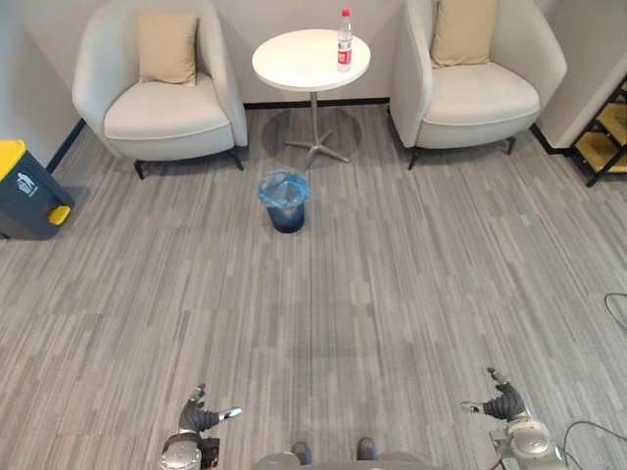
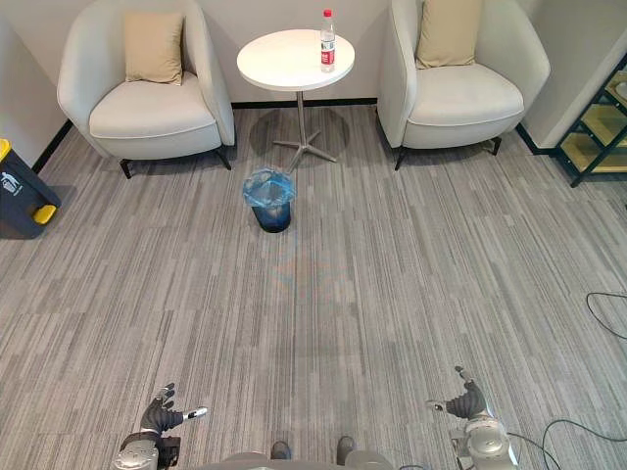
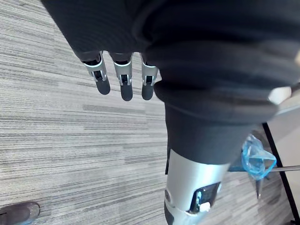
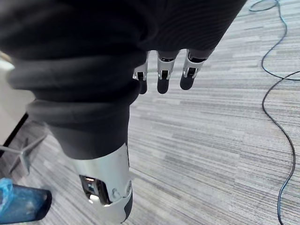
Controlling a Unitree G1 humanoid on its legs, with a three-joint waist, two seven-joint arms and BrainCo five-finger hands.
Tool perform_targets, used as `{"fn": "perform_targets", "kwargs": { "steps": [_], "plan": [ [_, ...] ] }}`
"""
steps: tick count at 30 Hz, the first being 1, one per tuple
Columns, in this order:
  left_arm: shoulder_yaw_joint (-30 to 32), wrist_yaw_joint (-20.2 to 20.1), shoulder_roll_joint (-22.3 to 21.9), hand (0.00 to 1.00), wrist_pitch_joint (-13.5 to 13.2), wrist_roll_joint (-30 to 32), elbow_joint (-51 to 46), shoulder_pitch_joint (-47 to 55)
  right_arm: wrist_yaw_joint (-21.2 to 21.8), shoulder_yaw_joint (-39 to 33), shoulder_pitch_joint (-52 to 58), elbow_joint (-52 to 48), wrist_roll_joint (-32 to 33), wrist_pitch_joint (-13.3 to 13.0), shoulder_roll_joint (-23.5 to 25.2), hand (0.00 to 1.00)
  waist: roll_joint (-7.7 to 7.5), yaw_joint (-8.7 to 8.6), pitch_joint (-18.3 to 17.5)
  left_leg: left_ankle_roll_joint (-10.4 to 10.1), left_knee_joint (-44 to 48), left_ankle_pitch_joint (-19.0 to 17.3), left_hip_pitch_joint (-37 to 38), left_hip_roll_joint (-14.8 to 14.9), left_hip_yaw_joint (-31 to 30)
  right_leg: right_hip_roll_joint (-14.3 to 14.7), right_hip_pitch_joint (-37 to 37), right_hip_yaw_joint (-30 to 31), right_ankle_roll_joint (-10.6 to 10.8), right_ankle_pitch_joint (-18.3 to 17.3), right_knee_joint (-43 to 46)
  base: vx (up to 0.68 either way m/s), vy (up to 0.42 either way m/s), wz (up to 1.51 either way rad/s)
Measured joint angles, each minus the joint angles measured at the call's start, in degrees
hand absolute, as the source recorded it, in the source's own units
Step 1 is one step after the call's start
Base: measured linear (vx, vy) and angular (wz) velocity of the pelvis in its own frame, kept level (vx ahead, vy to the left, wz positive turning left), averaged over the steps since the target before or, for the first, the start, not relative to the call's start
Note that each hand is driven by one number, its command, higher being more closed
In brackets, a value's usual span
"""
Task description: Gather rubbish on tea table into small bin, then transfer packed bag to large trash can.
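Plastic bottle [image 1: 345, 41] upright, cap up, on table [image 1: 294, 67]

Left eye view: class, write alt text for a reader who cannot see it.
A round white tea table holding a bottle stands between two armchairs, a blue-lined small bin on the carpet before it. The left hand and right hand hang open and empty at the near edge; a large trash can sits far left.

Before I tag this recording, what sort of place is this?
Probably an office lounge or waiting area: a left armchair and a right armchair flank a round white tea table on grey carpet, with a blue-lined small bin and a large trash can nearby.
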Motion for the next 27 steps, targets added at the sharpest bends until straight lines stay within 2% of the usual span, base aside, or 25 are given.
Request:
{"fn": "perform_targets", "kwargs": {
  "steps": [2, 13, 21, 25, 27],
  "plan": [
    [-0.8, 0.0, 0.0, 0.0, 0.0, 0.0, -0.1, 0.0, 0.0, 0.2, 0.2, 0.0, -0.1, 0.0, 0.0, 0.0, 0.34, -0.02, -0.2, 0.2, 0.0, -0.1, -0.2, 0.0, 0.0, 0.0, -0.2, 0.0, -0.5, 0.3, -0.1, 0.0, 0.0, 0.0],
    [-1.3, 0.0, 0.0, 0.0, 0.0, 0.0, -0.1, 0.1, -0.4, 1.7, 0.2, 0.1, 0.1, 0.2, 0.2, 0.0, 0.07, -0.06, -0.2, 0.7, -0.2, -0.4, -0.4, 0.2, 0.6, 0.3, -0.5, 0.2, -0.7, 0.8, -0.3, -0.02, 0.001, -0.01],
    [-1.1, 0.0, -0.4, 0.0, 0.3, -1.2, -1.0, 0.9, -0.9, -0.9, -1.0, 0.1, 2.8, 0.8, 3.4, 0.0, -0.17, 0.05, -0.2, 0.7, -0.3, -0.7, -1.8, 0.5, 1.4, 0.8, -2.4, 1.0, -0.7, 1.0, -0.3, 0.01, -0.004, -0.08],
    [-0.4, 0.2, -1.3, 0.0, 0.5, -1.3, -2.9, 1.1, -1.9, -3.1, -3.5, 0.1, 5.3, 1.6, 4.7, 0.0, -0.18, 0.37, -0.1, 1.3, 2.6, -2.9, -4.7, 1.0, 3.2, 1.2, -5.7, 3.2, -0.3, 0.5, 1.5, 0.02, 0.011, -0.24],
    [-0.1, 0.3, -1.8, 0.0, 0.8, -1.7, -4.4, 1.5, -2.4, -3.6, -5.1, 0.1, 7.0, 2.0, 4.8, 0.0, -0.1, 0.34, 0.0, 1.9, 4.7, -4.7, -6.0, 1.1, 4.9, 1.1, -8.7, 4.2, 0.5, -2.1, 6.6, 0.05, 0.026, -0.38]
  ]
}}
